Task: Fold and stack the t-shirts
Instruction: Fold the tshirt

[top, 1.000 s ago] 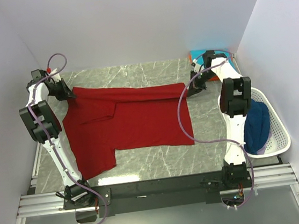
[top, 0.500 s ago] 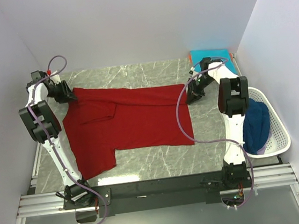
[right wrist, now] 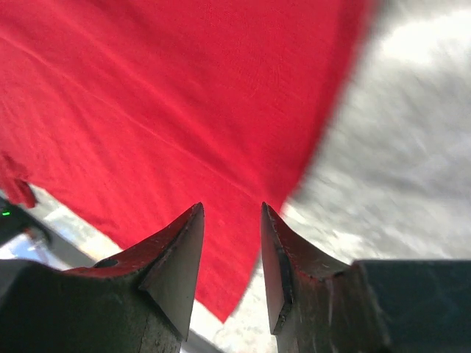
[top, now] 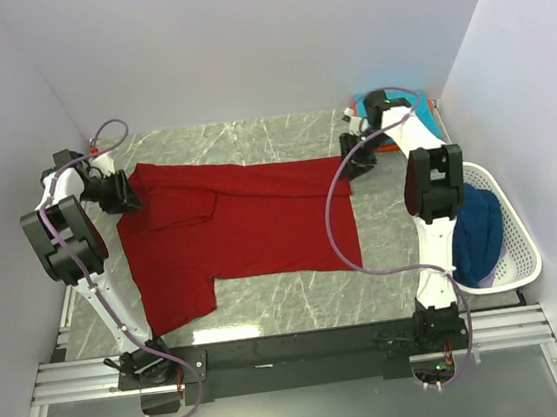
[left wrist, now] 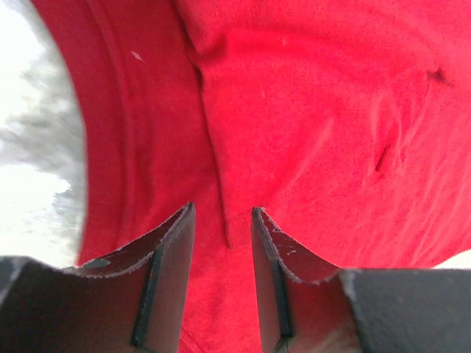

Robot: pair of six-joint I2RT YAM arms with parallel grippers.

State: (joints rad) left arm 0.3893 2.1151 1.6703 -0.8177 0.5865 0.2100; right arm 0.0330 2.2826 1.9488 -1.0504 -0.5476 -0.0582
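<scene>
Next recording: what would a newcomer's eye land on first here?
The dark red t-shirt lies spread across the middle of the marbled table, by far the boldest thing. The left tool and right tool sit open at its far left and far right corners. At the right edge, a white mesh basket holds a bundled navy blue t-shirt.

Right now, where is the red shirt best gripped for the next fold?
The red shirt lies flat, its far edge on bare table by the open left gripper and right gripper. So probably grip that edge near both ends, coming from the far side.
</scene>
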